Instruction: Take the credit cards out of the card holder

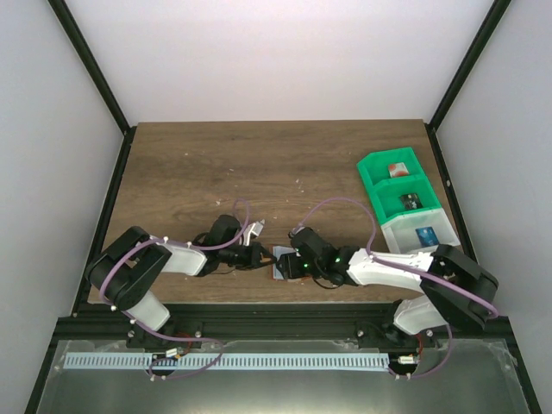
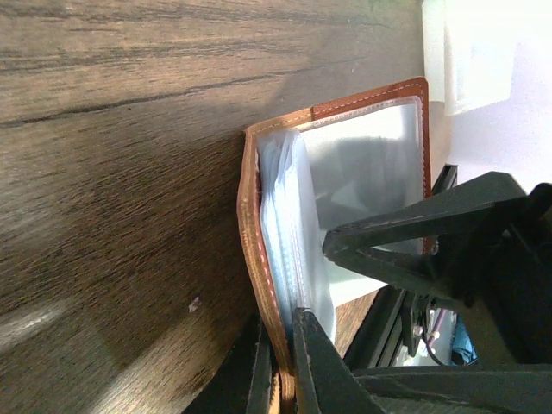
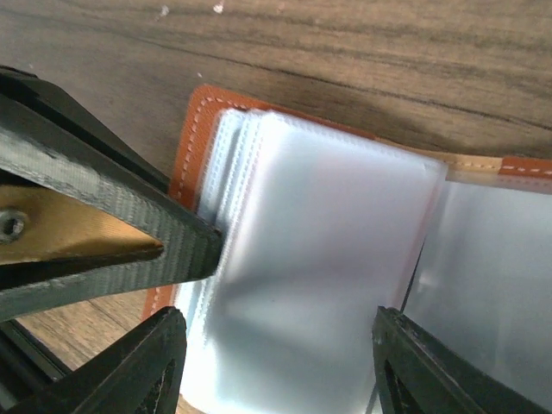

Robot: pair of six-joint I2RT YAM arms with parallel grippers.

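Observation:
The card holder (image 1: 281,261) lies open near the table's front edge, between both grippers. My left gripper (image 1: 259,255) is shut on its reddish-brown cover edge; in the left wrist view the gripper (image 2: 280,323) pinches the leather of the holder (image 2: 250,224) beside the clear sleeves. My right gripper (image 1: 294,264) is open. In the right wrist view it (image 3: 280,332) straddles a pale sleeve of the holder (image 3: 319,250), with no card visible inside. Credit cards lie in the bins: a reddish one (image 1: 398,169), a dark one (image 1: 412,203) and a blue one (image 1: 426,235).
Two green bins (image 1: 376,171) and a white bin (image 1: 398,235) stand in a row at the right. My left gripper's finger (image 3: 103,216) crosses the right wrist view. The black frame rail (image 1: 276,315) runs just in front of the holder.

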